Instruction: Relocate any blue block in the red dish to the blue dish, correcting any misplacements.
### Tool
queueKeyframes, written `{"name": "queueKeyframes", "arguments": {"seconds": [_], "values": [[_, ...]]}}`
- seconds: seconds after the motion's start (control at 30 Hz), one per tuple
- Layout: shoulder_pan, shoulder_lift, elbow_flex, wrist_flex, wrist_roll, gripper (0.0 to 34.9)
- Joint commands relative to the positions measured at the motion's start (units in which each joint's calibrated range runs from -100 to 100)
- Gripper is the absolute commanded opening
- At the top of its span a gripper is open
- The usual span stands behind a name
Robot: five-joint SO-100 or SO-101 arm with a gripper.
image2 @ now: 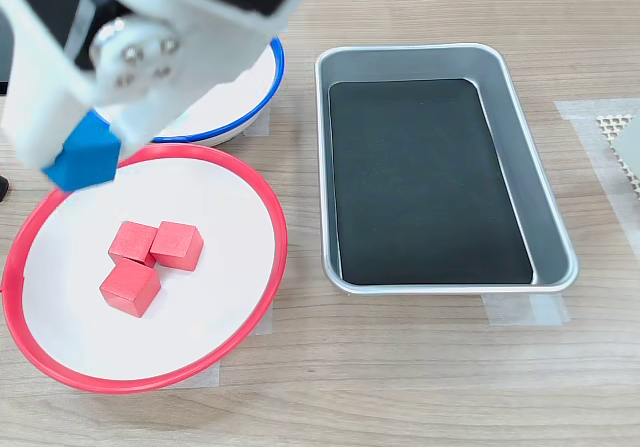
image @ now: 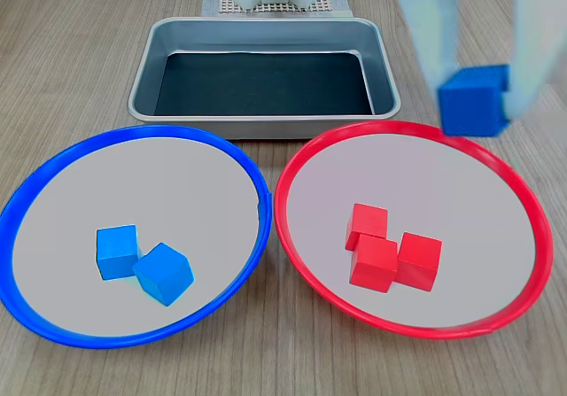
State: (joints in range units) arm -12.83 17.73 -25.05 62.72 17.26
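Pale wood-grain tabletop is carrying everything in both exterior views. Two round dishes are sitting side by side near the first exterior view's bottom edge, close together at their rims. The blue dish, on the first exterior view's left, is holding two blue cubes that are touching each other, one tilted. The red dish, on the first exterior view's right, is holding three red cubes bunched in a tight cluster near its middle; in the second exterior view the same cluster is lying left of centre in the red dish. Behind the dishes a rectangular metal tray with a dark liner is standing with nothing on the liner; in the second exterior view the tray is lying to the right of the dishes, and tape is showing at its near corner.

The gripper is blurred in the first exterior view and is clamping the blue block between its pale fingers, in the air above the far rim of the red dish. In the second exterior view the gripper is gripping the block over the red rim, with the blue dish just behind.
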Motion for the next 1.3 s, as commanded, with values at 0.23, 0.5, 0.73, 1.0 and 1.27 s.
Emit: {"name": "queueKeyframes", "arguments": {"seconds": [0.23, 0.5, 0.73, 1.0, 1.27], "values": [[18.6, -10.7, 11.1, 1.7, 3.2, 0.0], [24.3, -5.0, 9.0, 3.3, 0.9, 0.0], [26.1, 0.7, 6.0, 4.6, -0.5, 0.0], [27.1, 4.7, 8.2, 3.9, -1.7, 0.0], [27.1, 11.8, 1.3, 5.3, -2.5, 0.0]]}}
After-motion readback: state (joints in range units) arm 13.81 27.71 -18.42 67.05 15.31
